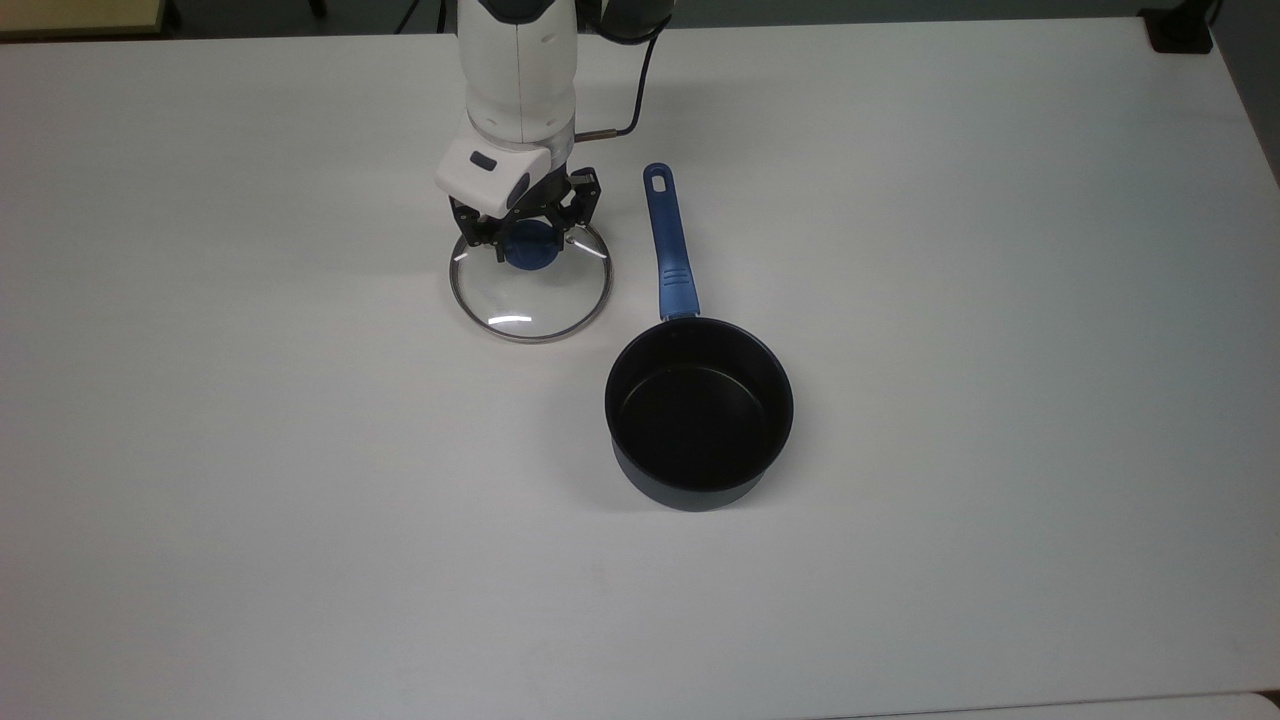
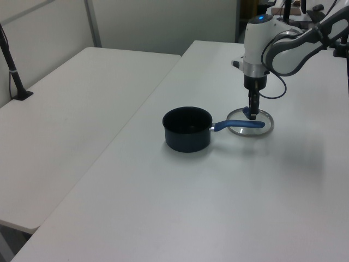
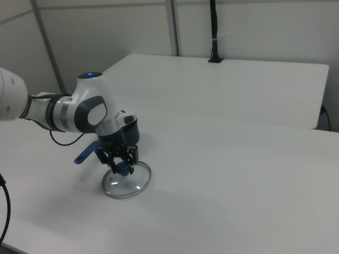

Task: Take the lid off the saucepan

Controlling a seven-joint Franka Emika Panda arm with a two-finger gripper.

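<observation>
The saucepan (image 1: 700,415) stands open on the white table (image 1: 950,300), its black inside showing and its long blue handle (image 1: 668,245) pointing to the top view's far edge. The glass lid (image 1: 530,295) lies flat, low on the table, just on the top view's left of that handle. My gripper (image 1: 530,245) points straight down over the lid's blue knob (image 1: 532,252), its fingers shut around it. In the left view the lid (image 2: 250,121) sits beyond the handle's end, under the gripper (image 2: 252,113). The right view has the lid (image 3: 126,182) below the gripper (image 3: 121,165).
A second white table (image 2: 82,103) adjoins on the left view's left, with a black clamped post (image 2: 16,76) on it. A black object (image 1: 1180,35) sits at the top view's far right corner. The arm's cable (image 1: 630,90) hangs near the handle's end.
</observation>
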